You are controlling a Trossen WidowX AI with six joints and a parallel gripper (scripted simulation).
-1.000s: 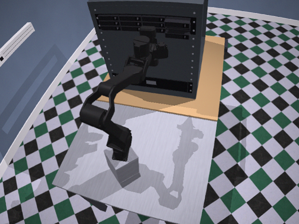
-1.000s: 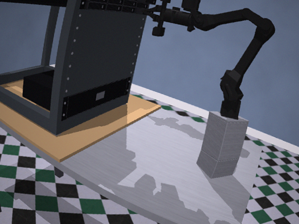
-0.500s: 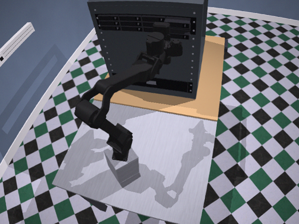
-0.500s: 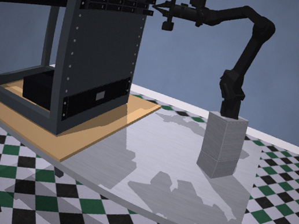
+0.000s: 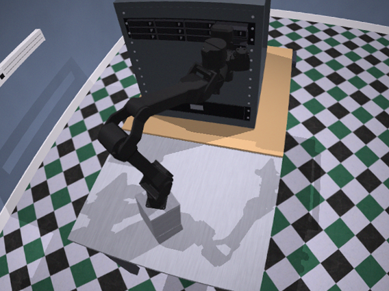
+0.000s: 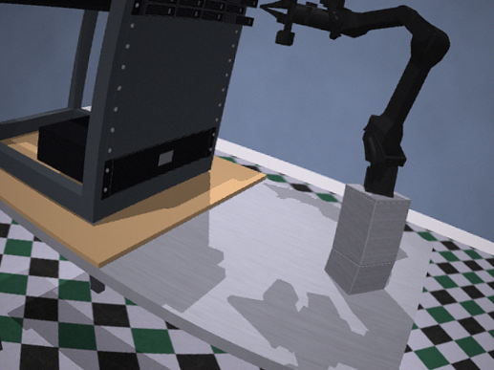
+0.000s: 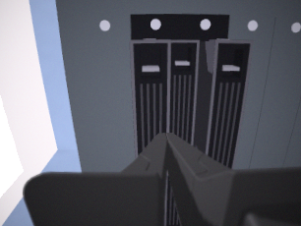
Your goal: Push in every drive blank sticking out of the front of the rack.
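Top view: arm's wrist housing (image 5: 214, 52) covers part of the drive bank (image 5: 170, 29), toward 1 o'clock; rack top (image 5: 187, 2) runs off at 12; in wrist view, fingers hide the drive blanks' (image 7: 150, 108) lower ends at 6, contact unreadable.

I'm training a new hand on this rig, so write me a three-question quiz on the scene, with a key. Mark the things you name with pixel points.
1. True or false: the gripper's (image 5: 241, 45) (image 6: 261, 7) (image 7: 167, 135) fingers are closed together.

2. Multiple choice. The rack (image 5: 197, 73) (image 6: 174, 72) (image 7: 98, 98) stands on:
a) the floor
b) a tan board (image 5: 274, 85) (image 6: 134, 240)
c) the arm's gray block

3. Fill in: in the column facing the gripper, the top blank (image 5: 240, 33) (image 6: 248, 2) (image 7: 150, 98) and bottom blank (image 6: 244, 21) (image 7: 226, 108) stick out farther than the ____ one.

Key: 1 true; 2 b; 3 middle
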